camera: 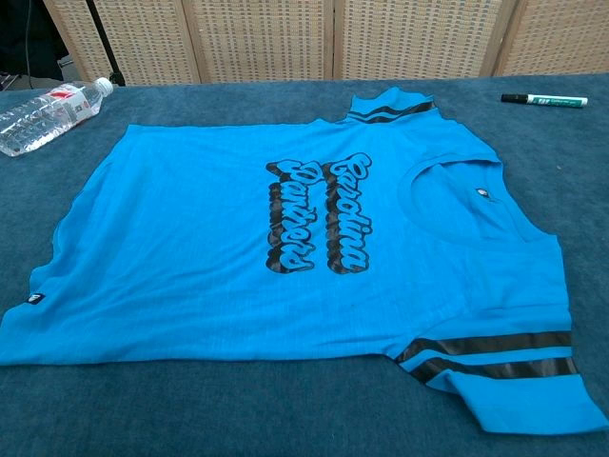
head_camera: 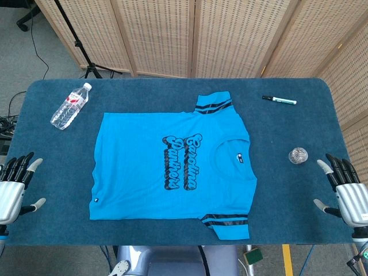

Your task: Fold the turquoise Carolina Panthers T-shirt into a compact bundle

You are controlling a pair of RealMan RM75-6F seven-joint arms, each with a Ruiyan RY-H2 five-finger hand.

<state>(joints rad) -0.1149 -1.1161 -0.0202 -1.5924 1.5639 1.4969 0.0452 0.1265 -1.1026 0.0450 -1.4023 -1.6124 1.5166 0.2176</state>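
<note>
**A:** why's the T-shirt [head_camera: 172,167] laid out like that?

**B:** my guess is it's staged for folding. It's spread flat, print up, in the middle of the table [head_camera: 287,129], collar toward the robot's right. The water bottle [head_camera: 70,106], marker [head_camera: 279,100] and a little clear round thing [head_camera: 298,155] sit off the fabric, out of the way.

**A:** and the hands?

**B:** left robot hand [head_camera: 12,187] and right robot hand [head_camera: 347,191] both hover at the table's near corners, fingers spread, holding nothing, each well apart from the shirt.
</note>
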